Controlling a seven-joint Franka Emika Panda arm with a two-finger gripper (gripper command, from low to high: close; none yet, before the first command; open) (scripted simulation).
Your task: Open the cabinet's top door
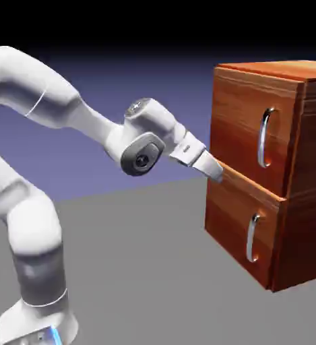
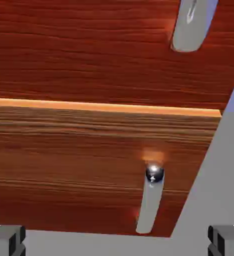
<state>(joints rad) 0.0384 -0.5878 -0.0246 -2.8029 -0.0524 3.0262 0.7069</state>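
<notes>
The reddish-brown cabinet (image 1: 313, 145) stands at the right of the exterior view. Its top door (image 1: 238, 114) is flush and carries a curved silver handle (image 1: 266, 137). My gripper (image 1: 216, 172) hangs at the cabinet's near front edge, level with the seam between the two doors, below and left of that handle and apart from it. In the hand view the top door (image 2: 89, 55) fills the upper half, with its handle (image 2: 190, 27) at the top right. The gripper (image 2: 116, 242) is open, its grey fingertips (image 2: 9, 240) wide apart with nothing between them.
The lower door (image 1: 231, 219) has a like silver handle (image 1: 253, 237), which the hand view shows below the seam as the lower handle (image 2: 151, 200). Grey tabletop (image 1: 153, 269) spreads between the robot's base and the cabinet.
</notes>
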